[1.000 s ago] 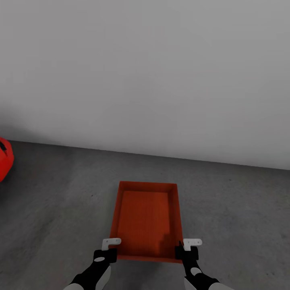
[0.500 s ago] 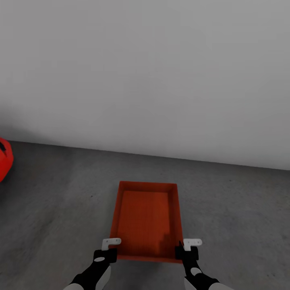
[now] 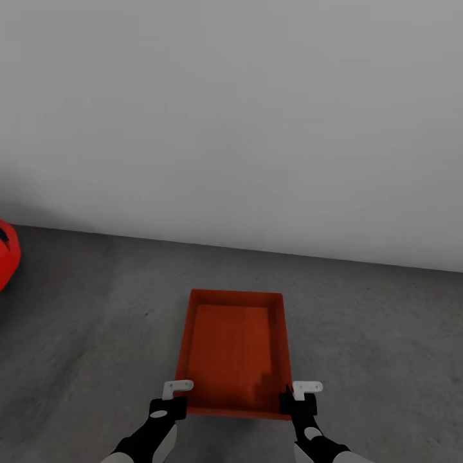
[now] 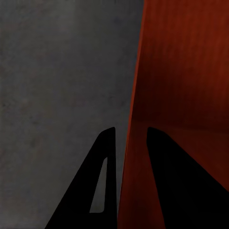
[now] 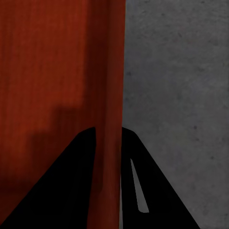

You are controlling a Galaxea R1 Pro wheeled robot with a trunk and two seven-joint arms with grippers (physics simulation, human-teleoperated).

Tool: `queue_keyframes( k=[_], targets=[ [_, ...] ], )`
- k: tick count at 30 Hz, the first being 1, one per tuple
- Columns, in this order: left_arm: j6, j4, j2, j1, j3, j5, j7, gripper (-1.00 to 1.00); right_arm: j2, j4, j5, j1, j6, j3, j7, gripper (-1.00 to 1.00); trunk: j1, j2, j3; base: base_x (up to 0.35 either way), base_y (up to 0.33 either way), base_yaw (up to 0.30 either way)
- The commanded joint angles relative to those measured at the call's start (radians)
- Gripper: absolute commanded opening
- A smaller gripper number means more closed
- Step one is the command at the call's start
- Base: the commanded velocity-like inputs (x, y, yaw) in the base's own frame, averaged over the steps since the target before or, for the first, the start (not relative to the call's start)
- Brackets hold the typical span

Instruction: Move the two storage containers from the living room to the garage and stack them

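Observation:
One orange-red open-top storage container (image 3: pixel 235 347) is low over the dark grey garage floor (image 3: pixel 386 334), its long side pointing away from me; whether it rests on the floor I cannot tell. My left gripper (image 3: pixel 180 395) is shut on its near left wall, whose edge runs between the black fingers (image 4: pixel 107 157) in the left wrist view. My right gripper (image 3: pixel 297 395) is shut on the near right wall, which the right wrist view shows pinched between the fingers (image 5: pixel 83 157). The bin's inside (image 5: pixel 47 71) is empty. The second container is out of view.
A plain white wall (image 3: pixel 231 116) rises a short way beyond the bin. Part of a glossy red object (image 3: pixel 8 254) pokes in at the far left edge. Bare grey floor (image 4: pixel 57 71) lies on both sides of the container.

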Motion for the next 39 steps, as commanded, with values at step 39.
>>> queue_keyframes(
  k=[39],
  targets=[
    [0.003, 0.002, 0.000, 0.000, 0.000, 0.006, 0.011, -1.00, 0.000, -0.006, 0.016, -0.001, -0.039, -0.002, -0.004, -1.00, 0.000, 0.000, -0.001, 0.000, -0.025, 0.000]
  ],
)
